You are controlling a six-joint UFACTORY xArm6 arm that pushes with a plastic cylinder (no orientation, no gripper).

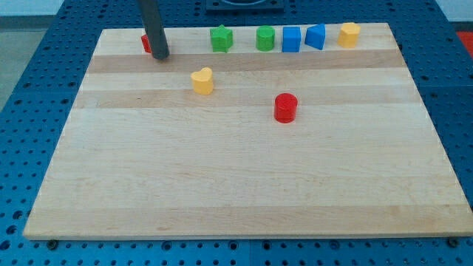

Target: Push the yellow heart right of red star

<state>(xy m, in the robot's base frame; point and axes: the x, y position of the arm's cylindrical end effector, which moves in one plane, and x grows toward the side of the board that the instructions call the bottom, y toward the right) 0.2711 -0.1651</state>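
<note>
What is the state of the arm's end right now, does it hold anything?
My tip: a bare rod, no gripper, holding nothing; it stands at the red block, up and to the view's left of the yellow heart.

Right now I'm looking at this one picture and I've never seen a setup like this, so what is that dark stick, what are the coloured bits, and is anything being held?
The dark stick is my pushing rod; I am a robot arm with no gripper, so nothing is held. My tip slides on a wooden board, seen by one camera from above the view's bottom edge. It stands at the view's top left, against a red block mostly hidden behind the rod. Along the top sit a green star, a green cylinder, two blue blocks and a yellow block. Lower lie the yellow heart and a red cylinder.
</note>
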